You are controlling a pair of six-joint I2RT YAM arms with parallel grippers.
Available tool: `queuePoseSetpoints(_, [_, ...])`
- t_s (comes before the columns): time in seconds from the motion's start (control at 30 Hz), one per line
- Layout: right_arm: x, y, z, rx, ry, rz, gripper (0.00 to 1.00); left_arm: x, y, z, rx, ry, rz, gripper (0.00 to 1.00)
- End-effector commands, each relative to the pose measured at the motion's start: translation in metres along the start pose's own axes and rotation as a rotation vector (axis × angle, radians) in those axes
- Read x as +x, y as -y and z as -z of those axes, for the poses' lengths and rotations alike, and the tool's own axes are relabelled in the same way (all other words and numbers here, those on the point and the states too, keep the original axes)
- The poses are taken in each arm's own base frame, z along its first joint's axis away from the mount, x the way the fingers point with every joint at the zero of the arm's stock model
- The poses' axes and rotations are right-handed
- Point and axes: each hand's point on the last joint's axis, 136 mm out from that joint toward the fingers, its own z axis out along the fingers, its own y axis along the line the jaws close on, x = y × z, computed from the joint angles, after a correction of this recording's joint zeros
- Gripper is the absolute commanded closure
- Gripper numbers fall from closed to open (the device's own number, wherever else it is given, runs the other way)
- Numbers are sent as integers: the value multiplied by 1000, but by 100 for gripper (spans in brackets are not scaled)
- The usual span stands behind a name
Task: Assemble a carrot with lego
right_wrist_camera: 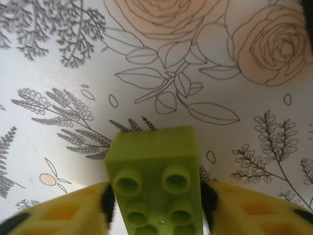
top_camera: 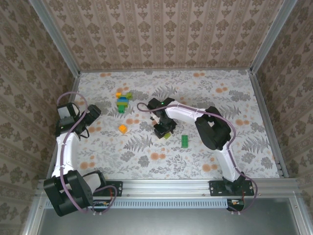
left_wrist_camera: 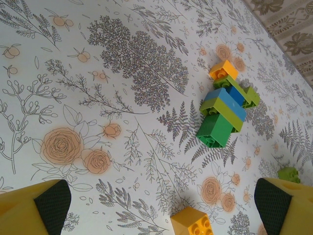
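Observation:
My right gripper (right_wrist_camera: 156,205) stands low over the table with a lime-green lego brick (right_wrist_camera: 154,171) between its fingers (right_wrist_camera: 244,210), studs facing the camera. A sliver of table shows between the left pad and the brick, so the jaws stand open around it. From above, that gripper (top_camera: 164,128) and brick (top_camera: 168,135) are at mid-table. My left gripper (left_wrist_camera: 161,205) is wide open and holds nothing; an orange brick (left_wrist_camera: 192,223) lies just ahead of it. The carrot is out of view.
A build of yellow, green and blue bricks (left_wrist_camera: 222,110) lies beyond the orange brick (top_camera: 122,128), towards the far wall (top_camera: 123,102). A dark green brick (top_camera: 185,141) lies right of the right gripper. A small lime piece (left_wrist_camera: 288,174) shows well beyond my left gripper's right finger.

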Motion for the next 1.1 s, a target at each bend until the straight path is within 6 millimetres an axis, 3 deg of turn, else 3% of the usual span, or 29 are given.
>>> queuePoseSetpoints(0.0, [-14, 3, 27, 15, 150, -28, 37, -1, 1, -1, 11, 7, 10, 0])
queuePoseSetpoints(0.2, [-24, -13, 78, -8, 277, 10, 29, -1, 1, 1, 6, 11, 4, 0])
queuePoseSetpoints(0.33, [-38, -40, 95, -28, 282, 96, 28, -3, -2, 3, -12, 20, 5, 0])
queuePoseSetpoints(0.67, [-99, -112, 75, -65, 269, 234, 26, -9, -31, 16, -85, 73, 85, 0])
queuePoseSetpoints(0.83, [-109, -126, 58, -99, 282, 215, 26, -11, -37, 18, -88, 90, 110, 0])
queuePoseSetpoints(1.07, [-128, -140, 57, -123, 371, 192, 26, -10, -36, 15, -78, 82, 113, 0])
